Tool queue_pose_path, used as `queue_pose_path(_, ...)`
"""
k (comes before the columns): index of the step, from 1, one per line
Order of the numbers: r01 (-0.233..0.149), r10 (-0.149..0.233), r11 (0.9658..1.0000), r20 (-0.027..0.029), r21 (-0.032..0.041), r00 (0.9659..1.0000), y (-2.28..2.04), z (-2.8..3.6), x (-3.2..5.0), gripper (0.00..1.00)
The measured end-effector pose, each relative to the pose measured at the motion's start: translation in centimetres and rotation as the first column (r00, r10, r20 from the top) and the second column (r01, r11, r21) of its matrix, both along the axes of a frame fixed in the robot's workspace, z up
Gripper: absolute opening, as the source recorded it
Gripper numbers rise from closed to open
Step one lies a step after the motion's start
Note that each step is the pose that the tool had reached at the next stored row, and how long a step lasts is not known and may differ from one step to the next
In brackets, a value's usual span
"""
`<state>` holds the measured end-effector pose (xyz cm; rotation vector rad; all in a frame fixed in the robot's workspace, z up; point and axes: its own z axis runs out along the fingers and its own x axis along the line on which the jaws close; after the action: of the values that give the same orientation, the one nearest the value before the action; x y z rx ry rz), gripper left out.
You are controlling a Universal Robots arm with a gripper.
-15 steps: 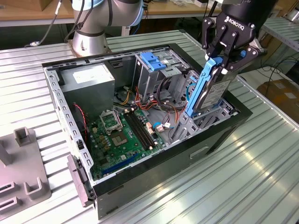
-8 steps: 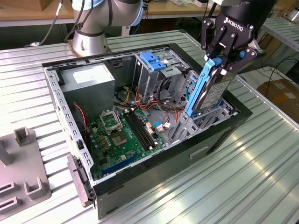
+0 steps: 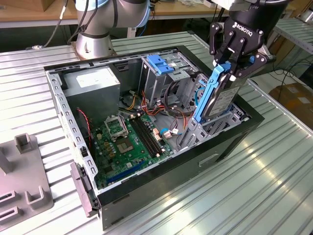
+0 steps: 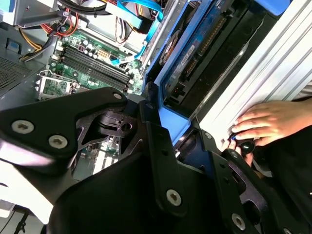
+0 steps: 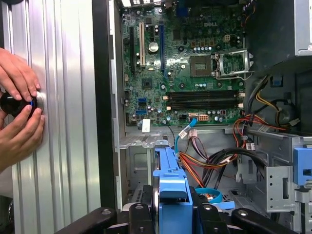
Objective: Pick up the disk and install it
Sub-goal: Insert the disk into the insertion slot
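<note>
exterior view: tool (image 3: pixel 236 66) points down, clamped on the disk (image 3: pixel 221 100), held on edge above the computer case (image 3: pixel 166 183).

Table: silver metal table (image 3: pixel 254 186) with long grooves.
Light: bright shine on the table top, at the exterior view's right.
Back: brown wooden bench (image 3: pixel 29 12) behind the table.
Side: brown cardboard box (image 3: pixel 295 100), lower than the table, at the exterior view's right.

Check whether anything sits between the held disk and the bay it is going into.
Nothing visible does. The gripper holds the disk tilted, its lower end at the bay in the case. A loose bundle of cables lies beside that path, close but not across it.
</note>
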<state>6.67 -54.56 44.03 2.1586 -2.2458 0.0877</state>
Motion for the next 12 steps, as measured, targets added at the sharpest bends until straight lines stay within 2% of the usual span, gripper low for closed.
queue_pose_path(4,0.000,0.000,1.0000,0.0000,-0.0003,1.0000,0.00,-0.27,0.00,0.37)
queue_pose_path(12,0.000,0.000,1.0000,0.0000,0.0000,1.0000,0.00,-1.29,0.00,0.37)
